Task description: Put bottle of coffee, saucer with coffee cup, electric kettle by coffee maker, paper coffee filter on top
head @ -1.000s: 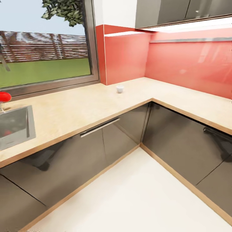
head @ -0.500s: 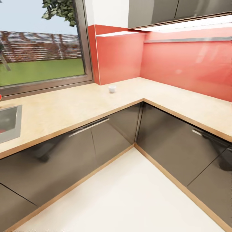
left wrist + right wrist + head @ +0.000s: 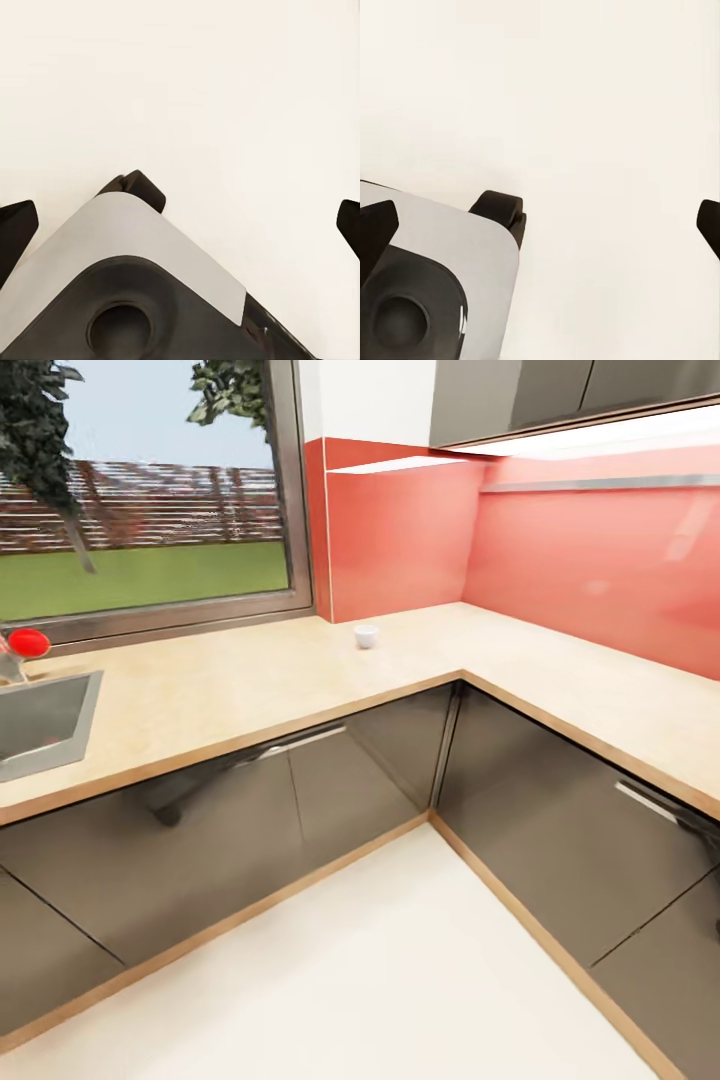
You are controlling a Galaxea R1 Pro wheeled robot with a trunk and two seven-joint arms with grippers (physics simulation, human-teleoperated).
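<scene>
Down by the robot's own base, both wrist views look at pale floor. The left tool shows two dark fingertips at opposite edges of its view, set wide apart, w/ nothing between them. The right tool looks the same: tips far apart, nothing held. Part of the grey-and-black base w/ a dark wheel sits under each camera.

Further out, in the head view, white floor runs up to grey cabinet fronts that form an inside corner. Above them lies the L-shaped light wood-grain table, i.e. the kitchen countertop. At its left edge is a steel sink w/ a red knob just behind it.

Near the corner, close to the back wall, stands the coffee cup, small, white, upright, alone on the table, well apart from the sink. Behind it: red backsplash, a window onto grass and a fence, dark upper cupboards.

What changed: vs. half a sec ago the whole head picture has slid rightward, so the sink and red knob are back in frame and the cup sits slightly further right. That reads as camera/base motion, not the cup moving; it keeps its spot near the corner.

Likely meaning: robot is still in transit, swinging its view along the table, hands free for a first pickup. The cup is the one task item located so far and no placement looks done.
</scene>
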